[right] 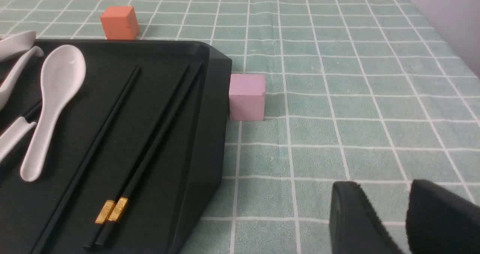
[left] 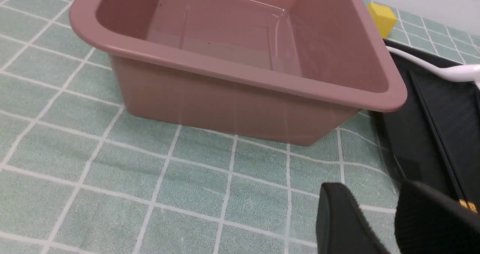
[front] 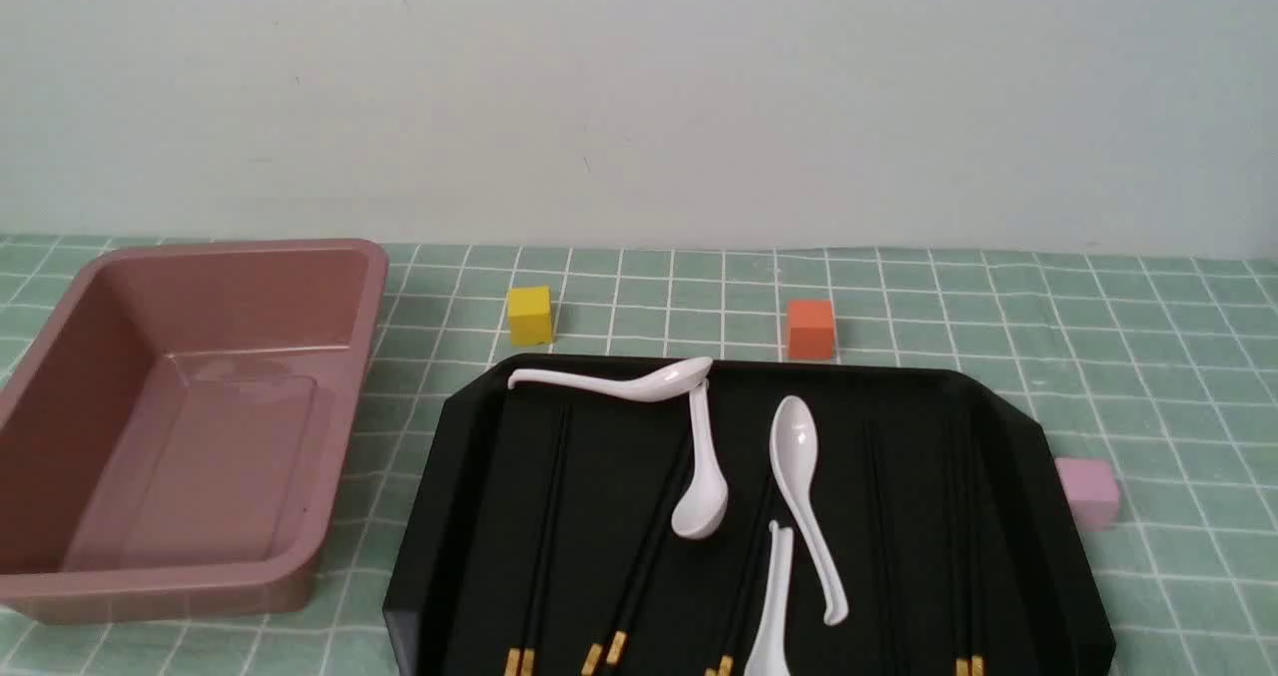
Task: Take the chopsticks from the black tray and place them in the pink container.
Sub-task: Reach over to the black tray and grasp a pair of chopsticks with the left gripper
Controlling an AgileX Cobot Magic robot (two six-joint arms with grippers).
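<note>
Only small parts of the robot are in shot. L gripper: two matte black fingers, broad, w/ rounded tips & slightly fuzzy edges. R gripper, same build: two matte black fingers, rounded tips, fine rough texture along the edges, plain surfaces.

Tray middle: black tray is crowded; white spoons are laid between and over the central chopsticks.
Tray right: rightmost pair is left clear of spoons.
Tub: pink container is open upward.
Outside rim: yellow cube and orange cube are set behind; pale pink cube just beside right rim.
</note>
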